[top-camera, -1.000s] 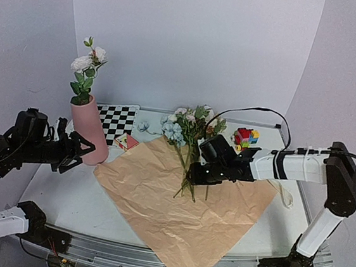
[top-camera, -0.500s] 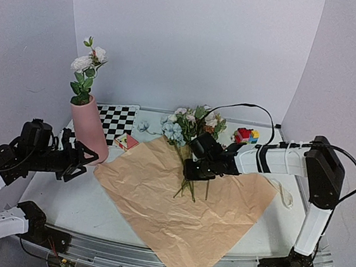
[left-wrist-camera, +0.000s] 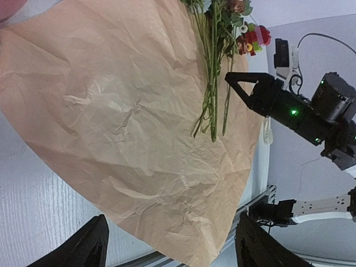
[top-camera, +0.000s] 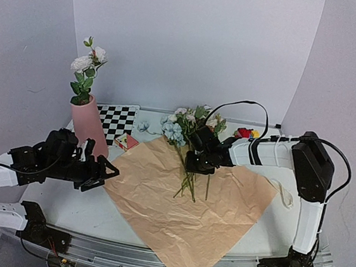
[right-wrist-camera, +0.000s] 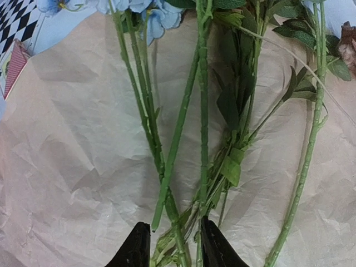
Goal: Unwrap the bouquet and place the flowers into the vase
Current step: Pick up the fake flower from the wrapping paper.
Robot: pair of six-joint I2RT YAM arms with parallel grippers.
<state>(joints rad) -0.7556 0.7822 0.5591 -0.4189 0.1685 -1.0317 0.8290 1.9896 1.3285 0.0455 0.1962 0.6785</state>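
The bouquet is unwrapped: its kraft paper [top-camera: 182,214] lies flat, and the flowers [top-camera: 189,135] rest on its far part with their stems [right-wrist-camera: 203,111] pointing toward me. My right gripper [top-camera: 191,167] is low over the stem ends. Its narrowly open jaws [right-wrist-camera: 175,247] straddle a few stems without pinching them. The pink vase [top-camera: 90,131] stands at the far left and holds white flowers [top-camera: 86,63]. My left gripper [top-camera: 104,177] hovers wide open at the paper's left edge, right of the vase. In the left wrist view that gripper [left-wrist-camera: 172,247] holds nothing above the paper [left-wrist-camera: 122,122].
A checkerboard mat [top-camera: 117,121] and a small red card [top-camera: 126,142] lie behind the paper beside the vase. A loose pale-blue bloom [top-camera: 143,126] sits by the mat. A toy-brick block [top-camera: 247,134] stands at the far right, behind the right arm. A white cord [top-camera: 284,194] trails along the table's right side.
My left arm swung from beside the vase toward the paper's left edge, still open. My right gripper slid left over the stems and its jaws narrowed.
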